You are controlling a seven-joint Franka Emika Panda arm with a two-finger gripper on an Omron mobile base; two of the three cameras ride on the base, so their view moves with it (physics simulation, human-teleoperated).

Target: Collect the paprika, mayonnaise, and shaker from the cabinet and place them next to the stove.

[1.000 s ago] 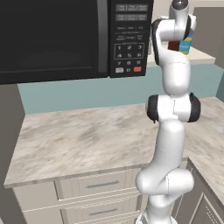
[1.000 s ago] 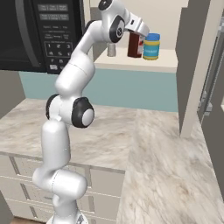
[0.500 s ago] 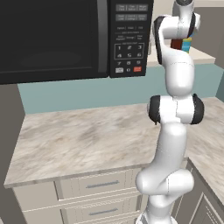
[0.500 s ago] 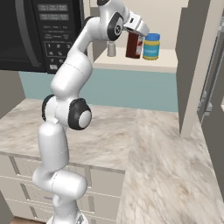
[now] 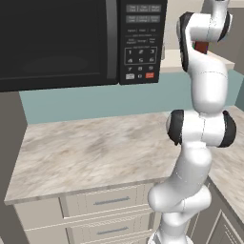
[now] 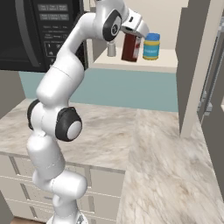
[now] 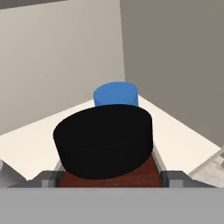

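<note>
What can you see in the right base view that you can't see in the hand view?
Right base view: the tiny shaker, the microwave, the marble counter and the white arm. Hand view: the round black top of the paprika up close, with grey fingertips on both sides of it. Both: the paprika held tilted in the gripper and the blue-lidded mayonnaise standing on the cabinet shelf.
</note>
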